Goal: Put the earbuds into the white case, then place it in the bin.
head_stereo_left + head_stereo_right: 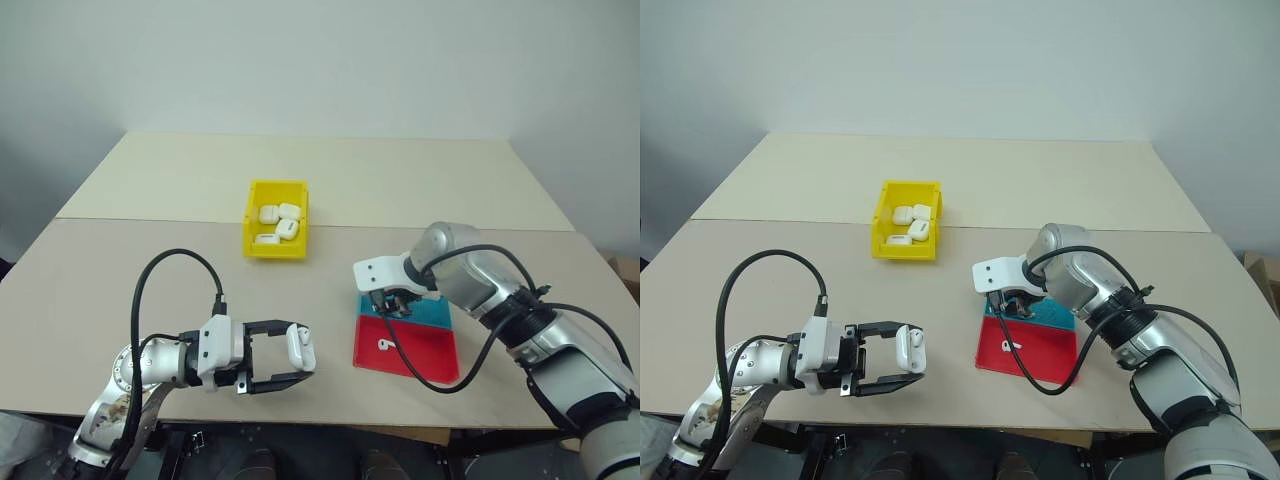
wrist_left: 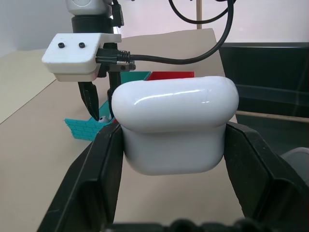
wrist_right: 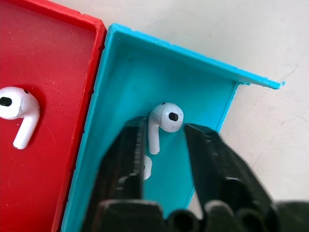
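The left pincer pinches the case level above the worktop, short of the bin, while the right pincer, narrowing around 1 earbud in the blue tray, should squeeze gently on the stem, then lift straight.

Yellow bin, white case, red-and-blue tray

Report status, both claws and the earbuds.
Left claw shut on white case. Right claw straddling earbud in blue tray half. Second earbud in red half. Nothing blocking.
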Tool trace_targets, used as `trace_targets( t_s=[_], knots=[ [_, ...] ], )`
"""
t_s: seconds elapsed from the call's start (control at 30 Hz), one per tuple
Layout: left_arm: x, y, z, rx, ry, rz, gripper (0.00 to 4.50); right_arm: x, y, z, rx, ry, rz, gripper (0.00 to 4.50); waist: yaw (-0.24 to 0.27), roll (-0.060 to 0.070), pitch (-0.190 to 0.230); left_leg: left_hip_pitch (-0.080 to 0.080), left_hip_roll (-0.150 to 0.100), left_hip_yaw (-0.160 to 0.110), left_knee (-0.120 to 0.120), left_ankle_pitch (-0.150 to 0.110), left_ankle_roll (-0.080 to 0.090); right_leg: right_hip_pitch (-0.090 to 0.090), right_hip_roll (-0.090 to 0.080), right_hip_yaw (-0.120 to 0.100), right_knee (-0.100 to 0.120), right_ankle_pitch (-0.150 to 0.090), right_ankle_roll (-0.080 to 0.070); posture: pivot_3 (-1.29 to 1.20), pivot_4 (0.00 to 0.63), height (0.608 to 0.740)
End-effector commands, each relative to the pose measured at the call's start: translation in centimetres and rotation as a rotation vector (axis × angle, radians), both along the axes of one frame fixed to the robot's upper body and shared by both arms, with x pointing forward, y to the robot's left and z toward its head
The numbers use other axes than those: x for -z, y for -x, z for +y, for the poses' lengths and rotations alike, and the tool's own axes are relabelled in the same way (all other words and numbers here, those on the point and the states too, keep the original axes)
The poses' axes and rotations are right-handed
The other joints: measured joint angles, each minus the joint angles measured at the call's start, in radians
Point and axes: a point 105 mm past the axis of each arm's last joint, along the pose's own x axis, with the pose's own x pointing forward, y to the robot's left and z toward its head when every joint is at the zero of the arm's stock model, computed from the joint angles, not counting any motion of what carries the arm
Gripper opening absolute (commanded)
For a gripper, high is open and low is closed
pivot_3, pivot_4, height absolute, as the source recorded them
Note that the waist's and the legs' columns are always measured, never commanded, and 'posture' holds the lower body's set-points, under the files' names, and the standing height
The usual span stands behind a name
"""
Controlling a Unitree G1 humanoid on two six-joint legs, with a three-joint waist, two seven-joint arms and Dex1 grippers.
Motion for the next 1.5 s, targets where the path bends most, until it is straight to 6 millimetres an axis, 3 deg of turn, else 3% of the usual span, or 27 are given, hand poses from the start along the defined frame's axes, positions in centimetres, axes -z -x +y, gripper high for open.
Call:
trace_targets(
  t_s=[0.03, 0.5, 0.63, 0.9, 0.97, 1.13, 1.27, 1.4, 1.5],
  knots=[
    [-0.7, 0.4, -0.4, 0.02, 0.003, -0.05, 2.8, -0.3, 0.0, -0.1, -0.014, -0.005, -0.017, 1.19, 0.0, 0.0, 0.0, 0.0, 0.0, 0.0, 0.0, 0.0, 0.0, 0.0, 0.0, 0.0, 0.0, 0.0, 0.0, 0.0, 0.15, 0.74],
    [-0.8, 0.4, -0.4, 0.017, 0.004, -0.049, 2.8, -0.4, -0.2, 0.2, -0.045, 0.007, -0.04, 1.19, 0.0, 0.0, 0.0, 0.001, 0.0, 0.0, 0.0, 0.0, 0.0, 0.0, 0.0, 0.0, 0.001, 0.0, 0.0, 0.0, 0.15, 0.74],
    [-0.7, 0.4, -0.4, 0.012, 0.004, -0.049, 2.8, -0.1, -0.1, 0.0, -0.05, 0.017, -0.035, 0.66, 0.0, 0.0, 0.0, 0.001, 0.0, 0.0, 0.0, 0.0, 0.0, 0.001, 0.0, 0.0, 0.001, 0.0, 0.0, 0.0, 0.15, 0.74],
    [-0.9, 0.3, -0.4, 0.014, 0.007, -0.052, 2.8, -0.6, -0.1, 0.2, -0.044, -0.008, -0.047, 0.66, 0.0, 0.0, 0.0, 0.001, 0.0, 0.0, 0.0, 0.0, 0.0, 0.001, 0.0, 0.0, 0.001, 0.0, 0.0, 0.0, 0.15, 0.74],
    [-1.4, 0.2, -0.5, 0.014, 0.029, -0.061, 2.8, -1.5, -0.1, 0.1, -0.026, -0.053, -0.067, 0.66, 0.0, 0.0, 0.0, 0.001, 0.0, 0.0, 0.0, 0.0, 0.0, 0.001, 0.0, 0.0, 0.001, 0.0, 0.0, 0.0, 0.15, 0.74],
    [-3.6, -0.1, -1.1, 0.03, 0.114, -0.082, 2.8, -6.5, 0.2, 0.0, 0.08, -0.296, -0.133, 0.66, 0.003, 0.0, 0.0, 0.0, 0.0, 0.0, 0.0, 0.0, 0.0, 0.0, 0.0, 0.0, 0.001, 0.0, 0.0, 0.0, 0.15, 0.74],
    [-5.5, -0.2, -2.3, 0.079, 0.168, -0.104, 2.8, -11.3, 2.3, -1.1, 0.139, -0.527, -0.193, 0.66, 0.009, 0.0, 0.0, 0.0, 0.0, -0.001, 0.0, 0.0, 0.0, 0.001, 0.0, 0.0, 0.001, 0.0, 0.0, 0.0, 0.15, 0.74],
    [-7.0, -0.5, -3.6, 0.109, 0.206, -0.105, 2.8, -14.6, 4.5, -2.1, 0.186, -0.717, -0.238, 0.66, 0.009, 0.0, 0.0, 0.0, 0.0, -0.001, 0.001, 0.0, 0.0, 0.001, 0.0, 0.0, 0.001, 0.0, 0.0, 0.0, 0.15, 0.74],
    [-8.7, -0.5, -4.5, 0.143, 0.265, -0.117, 2.8, -18.0, 6.7, -2.1, 0.192, -0.981, -0.208, 0.66, 0.002, 0.0, 0.0, 0.0, 0.0, -0.001, 0.001, 0.0, 0.0, 0.001, 0.0, 0.0, 0.001, 0.0, 0.0, 0.0, 0.15, 0.74]
  ],
)
